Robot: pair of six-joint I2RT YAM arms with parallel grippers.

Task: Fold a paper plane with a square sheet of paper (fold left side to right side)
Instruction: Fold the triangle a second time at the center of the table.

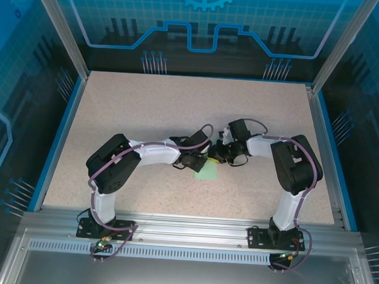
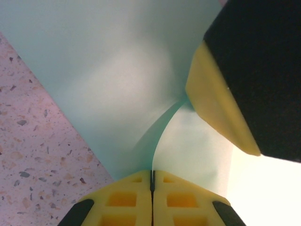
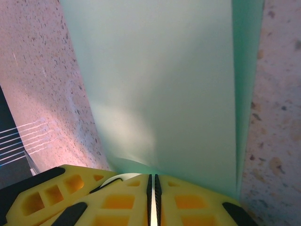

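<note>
One pinch, left fingers [image 2: 123,200] clamping the square sheet of paper [image 2: 117,70]; right fingers [image 3: 117,203] slightly apart

I have both black-and-white jointed arms folded in toward each other. The left arm [image 1: 114,166] has its elbow out to the left and its forearm reaching right. The right arm [image 1: 295,166] mirrors it, elbow out to the right. The wrists almost meet. The left end effector [image 2: 152,181], a two-finger clamp with yellow pads, has its jaws pressed together on an edge of the pale mint-green square sheet of paper [image 2: 117,70]. The right end effector [image 3: 152,181], just beside it, is slightly open at that sheet.
</note>
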